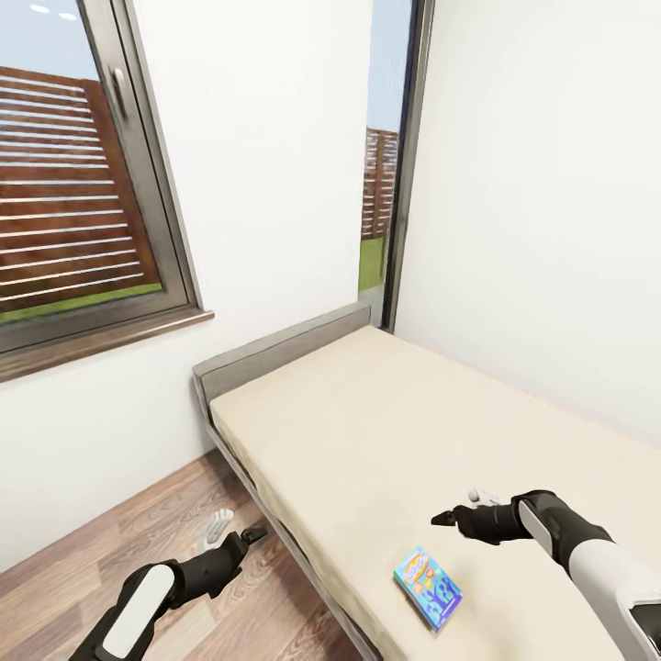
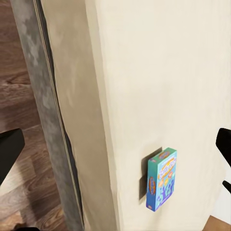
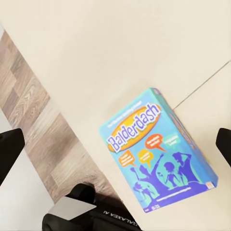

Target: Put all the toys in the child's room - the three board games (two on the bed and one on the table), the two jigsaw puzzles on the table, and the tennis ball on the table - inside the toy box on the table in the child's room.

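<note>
Board game [image 1: 428,588] flat below right fingers [image 1: 444,519]

board game [image 3: 156,149] | lid text: "Balderdash" | arm label: partly readable "GALAXEA"

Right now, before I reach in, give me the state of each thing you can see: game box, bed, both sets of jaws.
Blue board game: lying flat on the mattress near its edge, face up, untouched.
Bed: beige mattress bare apart from that one box.
Left gripper: over the wood floor beside the bed, jaws open, empty.
Right gripper: above the mattress, short of the box, jaws open, empty.
</note>
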You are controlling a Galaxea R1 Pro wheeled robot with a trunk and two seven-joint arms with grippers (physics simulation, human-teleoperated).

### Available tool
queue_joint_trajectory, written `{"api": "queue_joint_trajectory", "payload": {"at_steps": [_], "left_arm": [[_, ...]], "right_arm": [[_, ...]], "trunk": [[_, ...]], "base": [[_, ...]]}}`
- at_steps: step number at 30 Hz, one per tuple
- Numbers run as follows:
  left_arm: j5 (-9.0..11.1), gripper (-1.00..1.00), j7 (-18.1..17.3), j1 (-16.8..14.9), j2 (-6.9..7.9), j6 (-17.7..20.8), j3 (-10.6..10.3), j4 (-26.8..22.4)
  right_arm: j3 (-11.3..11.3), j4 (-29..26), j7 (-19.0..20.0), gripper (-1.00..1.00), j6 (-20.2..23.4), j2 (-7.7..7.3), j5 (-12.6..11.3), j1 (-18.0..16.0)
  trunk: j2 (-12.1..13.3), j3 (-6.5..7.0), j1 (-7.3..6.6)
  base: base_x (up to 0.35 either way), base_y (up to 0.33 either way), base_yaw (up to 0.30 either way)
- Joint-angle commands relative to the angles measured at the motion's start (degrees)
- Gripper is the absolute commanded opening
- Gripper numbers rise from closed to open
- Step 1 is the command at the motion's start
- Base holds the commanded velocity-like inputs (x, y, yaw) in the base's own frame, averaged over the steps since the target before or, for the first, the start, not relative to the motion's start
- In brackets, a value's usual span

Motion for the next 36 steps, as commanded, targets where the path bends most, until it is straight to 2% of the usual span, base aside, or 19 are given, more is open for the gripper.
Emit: {"api": "queue_joint_trajectory", "payload": {"at_steps": [1, 12, 21, 36], "left_arm": [[0.15, 1.0, 0.03, -0.03, 0.05, 0.1, -0.08, -0.03], [0.15, 1.0, 0.03, -0.03, 0.05, 0.1, -0.1, -0.03], [0.22, 1.0, -0.37, 0.07, 0.13, 0.1, 0.06, -0.03], [0.26, 1.0, -0.54, 0.14, 0.23, 0.1, 0.16, -0.03]], "right_arm": [[0.47, -0.09, -0.05, 1.0, 0.33, -0.04, -0.57, -0.03], [0.57, -0.16, -0.05, 1.0, 0.38, 0.02, -0.65, -0.03], [0.77, -0.16, -0.05, 1.0, 0.47, 0.03, -0.69, -0.03], [0.7, -0.16, -0.05, 1.0, 3.28, 0.03, -0.65, -0.03]], "trunk": [[-0.45, -0.24, 0.22], [-4.86, -2.21, 2.64], [-4.86, -2.21, 2.64], [-4.86, -2.21, 2.64]], "base": [[0.0, 0.0, 0.0], [0.0, 0.0, 0.0], [0.0, 0.0, 0.0], [0.0, 0.0, 0.0]]}}
